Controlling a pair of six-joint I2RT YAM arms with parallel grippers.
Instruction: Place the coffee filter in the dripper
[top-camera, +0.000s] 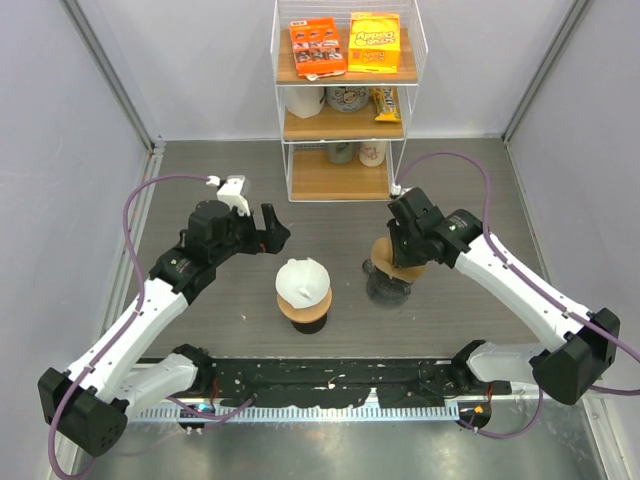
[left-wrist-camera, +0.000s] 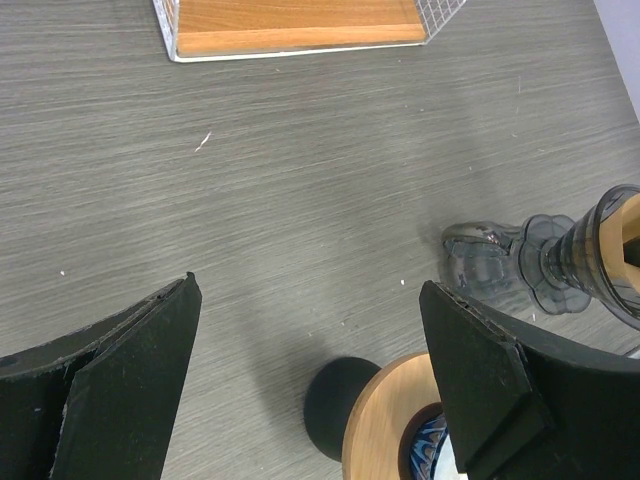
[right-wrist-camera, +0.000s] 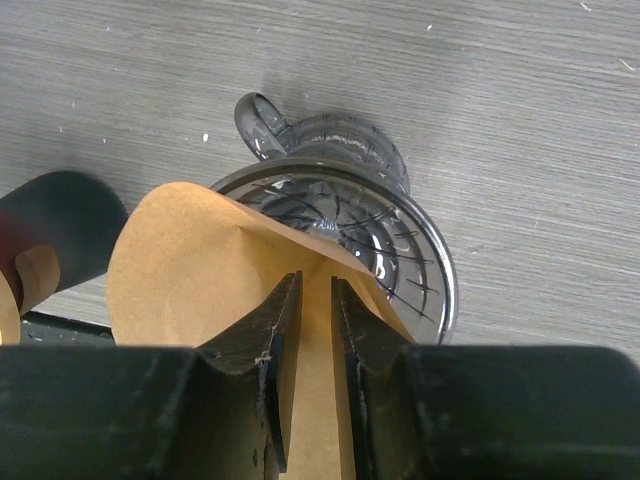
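A clear glass dripper (top-camera: 388, 285) stands right of centre; it also shows in the right wrist view (right-wrist-camera: 400, 240) and in the left wrist view (left-wrist-camera: 560, 260). A brown paper coffee filter (right-wrist-camera: 190, 270) lies tilted over the dripper's left rim, its left part hanging past the rim; in the top view the filter (top-camera: 385, 258) sits under the wrist. My right gripper (right-wrist-camera: 315, 280) is closed to a narrow gap on the filter, just above the dripper; it shows in the top view too (top-camera: 405, 250). My left gripper (left-wrist-camera: 310, 300) is wide open and empty, above the table to the left (top-camera: 272, 232).
A wooden stand (top-camera: 303, 308) with a stack of white filters (top-camera: 303, 280) sits at centre, just left of the dripper; its disc (left-wrist-camera: 400, 420) is below my left fingers. A wire shelf (top-camera: 345, 100) with snack packs and cups stands at the back.
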